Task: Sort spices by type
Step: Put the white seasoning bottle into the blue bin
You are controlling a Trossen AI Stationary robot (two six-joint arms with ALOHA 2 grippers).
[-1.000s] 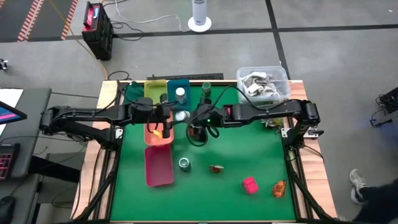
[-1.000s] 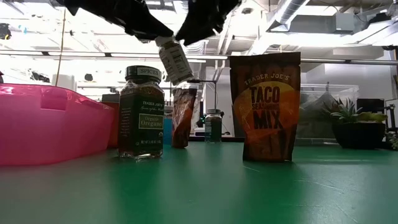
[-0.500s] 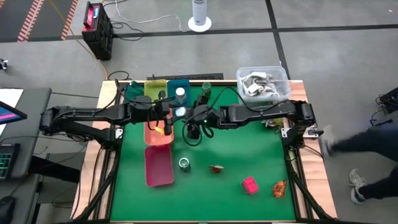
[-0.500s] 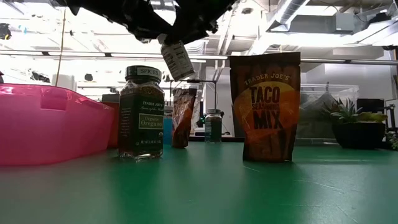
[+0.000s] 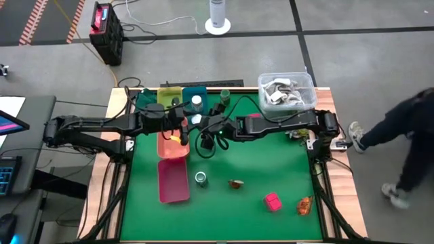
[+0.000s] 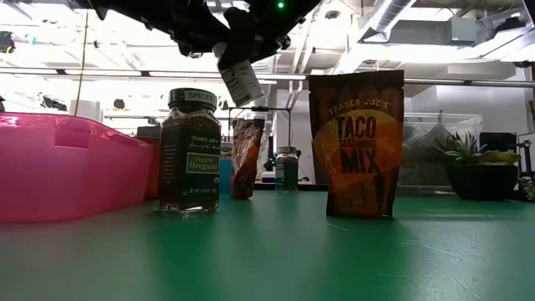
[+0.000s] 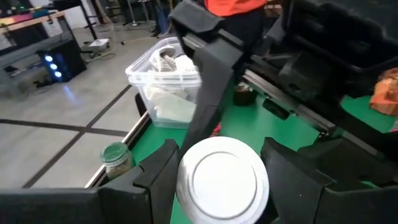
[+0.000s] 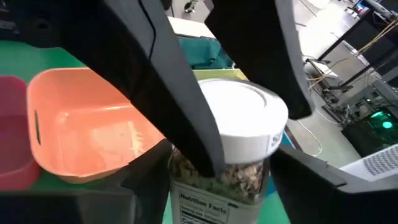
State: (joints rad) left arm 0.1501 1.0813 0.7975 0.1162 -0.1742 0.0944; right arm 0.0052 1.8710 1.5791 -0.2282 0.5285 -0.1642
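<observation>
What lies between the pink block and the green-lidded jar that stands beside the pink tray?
In the high view, a brown sachet lies between the jar and the pink block, apart from both.

1. The table [image 5: 271, 163] has a green top.
2. Beside the pink tray [image 5: 173, 181] sits a salmon-orange tray [image 5: 171, 148].
3. The oregano jar [image 6: 190, 151] is dark green with a black lid.
4. The taco sachet [image 6: 357, 142] is brown and orange.
5. The held jar [image 8: 233, 146] has a white lid.
6. The block [image 5: 272, 201] is bright pink.

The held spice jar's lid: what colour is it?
White. The spice jar has a plain white lid, shown best in the left wrist view.
</observation>
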